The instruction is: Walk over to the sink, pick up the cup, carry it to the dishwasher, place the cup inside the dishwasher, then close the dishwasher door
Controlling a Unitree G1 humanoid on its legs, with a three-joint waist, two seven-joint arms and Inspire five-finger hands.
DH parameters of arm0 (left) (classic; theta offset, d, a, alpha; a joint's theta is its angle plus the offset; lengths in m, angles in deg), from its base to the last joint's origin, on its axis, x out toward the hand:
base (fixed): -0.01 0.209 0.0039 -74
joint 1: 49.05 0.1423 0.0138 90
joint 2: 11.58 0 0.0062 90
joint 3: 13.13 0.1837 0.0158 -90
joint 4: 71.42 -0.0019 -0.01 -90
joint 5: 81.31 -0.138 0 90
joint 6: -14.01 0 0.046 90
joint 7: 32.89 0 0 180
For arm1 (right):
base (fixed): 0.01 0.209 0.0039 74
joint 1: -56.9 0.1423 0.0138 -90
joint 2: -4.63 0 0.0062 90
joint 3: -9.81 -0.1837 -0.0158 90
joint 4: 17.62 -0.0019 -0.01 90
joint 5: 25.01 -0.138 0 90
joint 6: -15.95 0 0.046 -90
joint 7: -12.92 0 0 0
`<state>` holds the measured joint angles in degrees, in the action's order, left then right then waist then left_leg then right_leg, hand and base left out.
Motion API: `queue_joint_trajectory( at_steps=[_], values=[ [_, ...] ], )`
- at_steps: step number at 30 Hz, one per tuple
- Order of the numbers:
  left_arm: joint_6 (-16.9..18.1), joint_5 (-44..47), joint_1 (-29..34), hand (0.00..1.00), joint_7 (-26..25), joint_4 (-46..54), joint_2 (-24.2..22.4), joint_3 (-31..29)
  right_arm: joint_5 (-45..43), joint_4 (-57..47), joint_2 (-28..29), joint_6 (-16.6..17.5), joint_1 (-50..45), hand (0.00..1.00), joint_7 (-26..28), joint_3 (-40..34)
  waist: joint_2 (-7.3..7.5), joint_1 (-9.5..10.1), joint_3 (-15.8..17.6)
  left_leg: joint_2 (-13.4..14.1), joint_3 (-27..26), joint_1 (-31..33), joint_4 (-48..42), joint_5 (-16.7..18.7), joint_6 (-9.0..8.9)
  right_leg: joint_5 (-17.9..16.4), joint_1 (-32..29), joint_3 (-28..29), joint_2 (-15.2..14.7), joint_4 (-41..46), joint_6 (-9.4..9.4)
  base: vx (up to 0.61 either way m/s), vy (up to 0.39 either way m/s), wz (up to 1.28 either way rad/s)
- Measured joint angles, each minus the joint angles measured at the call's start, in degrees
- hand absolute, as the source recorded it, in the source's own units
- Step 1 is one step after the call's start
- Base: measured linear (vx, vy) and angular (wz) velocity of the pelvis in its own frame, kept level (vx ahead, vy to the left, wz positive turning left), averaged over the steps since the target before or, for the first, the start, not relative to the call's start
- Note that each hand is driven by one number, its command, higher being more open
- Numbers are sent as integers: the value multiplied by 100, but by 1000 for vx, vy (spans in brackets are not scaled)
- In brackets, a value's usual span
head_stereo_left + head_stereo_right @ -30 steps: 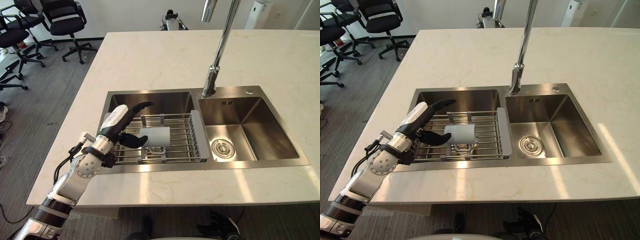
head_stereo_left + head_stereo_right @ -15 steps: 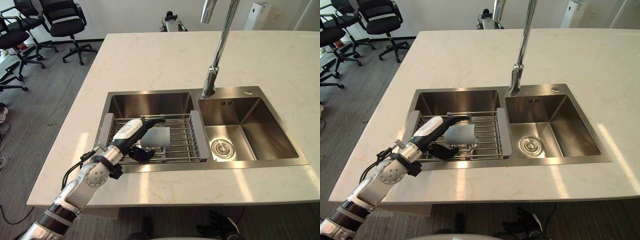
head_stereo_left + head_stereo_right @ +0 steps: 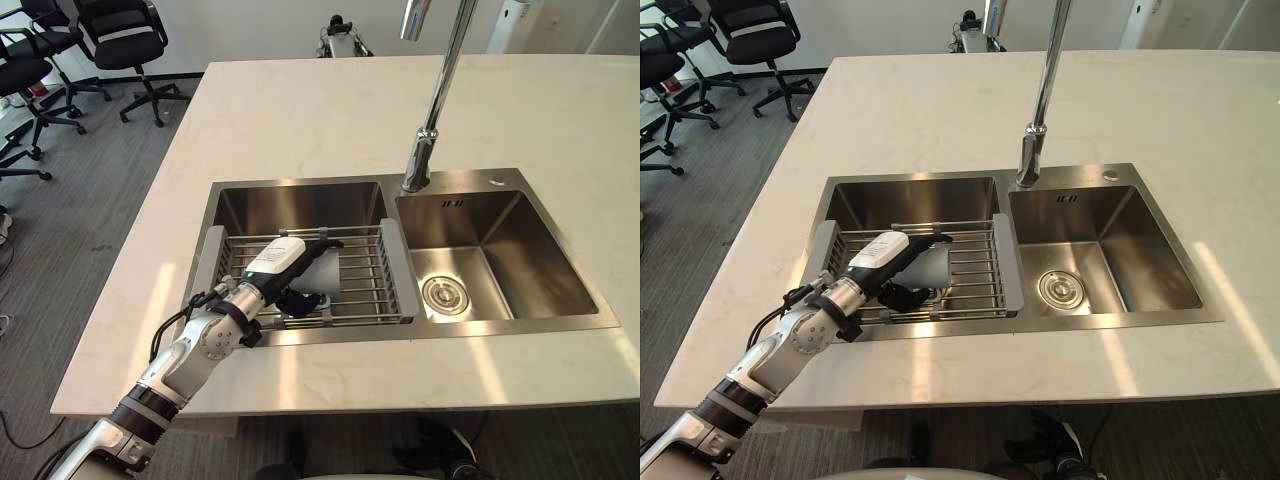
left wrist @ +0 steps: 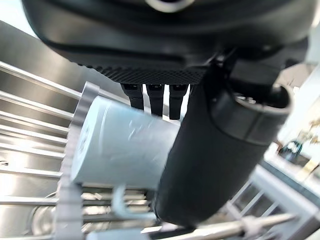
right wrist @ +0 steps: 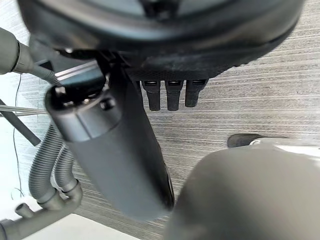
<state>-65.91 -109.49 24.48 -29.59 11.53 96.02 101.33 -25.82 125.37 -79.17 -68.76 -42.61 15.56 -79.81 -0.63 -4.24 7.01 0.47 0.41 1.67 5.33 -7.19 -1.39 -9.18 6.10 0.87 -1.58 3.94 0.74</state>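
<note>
Your left hand (image 3: 278, 262) is out over the left basin (image 3: 292, 205) of the double sink. It sits on the pale grey cup (image 3: 324, 268), which lies on its side on the wire drying rack (image 3: 372, 276) spanning that basin. The fingers (image 3: 322, 242) run fairly straight along the cup's far upper side, and the thumb (image 4: 210, 165) crosses its near side. The hand brackets the cup but is not clenched round it. In the left wrist view the cup's handle (image 4: 120, 199) is on its lower side, toward the rack bars.

The rack takes up the near part of the left basin. The right basin (image 3: 520, 250), with its round drain (image 3: 445, 295), lies just beside it, and the tall faucet (image 3: 432, 110) rises from the far rim between the two. The pale stone surface (image 3: 300, 110) surrounds the sink. Office chairs (image 3: 120, 40) stand on the floor far to the left.

Your right hand (image 5: 170, 45) hangs over grey flooring with its fingers relaxed and nothing in it.
</note>
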Motion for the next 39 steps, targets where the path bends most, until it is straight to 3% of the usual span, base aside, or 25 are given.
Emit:
queue_joint_trajectory(
  at_steps=[2,3,9,21,25,31,39],
  values=[
    [-15,-86,-187,90,-3,-166,-33,122,-3,0,0,0,11,90,1,0,2,1,7,2,-49,2,0,16,2,7,-18,46,0,-4,0,0,0,-12],
    [-15,-116,-290,30,-19,-283,-45,196,-3,-2,-1,0,12,90,1,-2,0,-3,15,3,-80,2,0,22,3,8,-29,70,-1,-4,0,-1,-6,-10],
    [22,-240,-745,30,-19,-534,-20,411,-6,-2,-4,0,107,90,-4,-2,-18,-92,103,15,-118,13,2,30,6,19,-62,104,-7,-12,10,-9,-10,-3],
    [-67,-57,-635,30,-80,-328,-91,253,-21,1,12,3,184,90,-33,-1,-2,-132,180,-14,-110,20,-25,50,23,26,-38,60,-39,-23,19,-1,-14,0],
    [-136,249,-24,30,-355,489,-463,-310,-23,8,25,3,192,90,-59,-2,15,-87,193,-20,-85,-18,-25,47,26,26,26,28,-43,-16,19,-5,-12,3],
    [-114,793,390,30,-774,1865,-1181,-781,-23,4,13,4,134,90,-62,-18,17,52,192,-14,-79,-54,-28,10,40,28,24,56,-38,70,15,-2,0,-1],
    [269,2531,1020,30,-1305,3007,-1890,-1538,-29,3,18,3,-31,90,-68,-51,47,141,177,11,-123,-205,0,-17,59,37,102,112,-20,125,27,-56,-10,-4]
  ],
)
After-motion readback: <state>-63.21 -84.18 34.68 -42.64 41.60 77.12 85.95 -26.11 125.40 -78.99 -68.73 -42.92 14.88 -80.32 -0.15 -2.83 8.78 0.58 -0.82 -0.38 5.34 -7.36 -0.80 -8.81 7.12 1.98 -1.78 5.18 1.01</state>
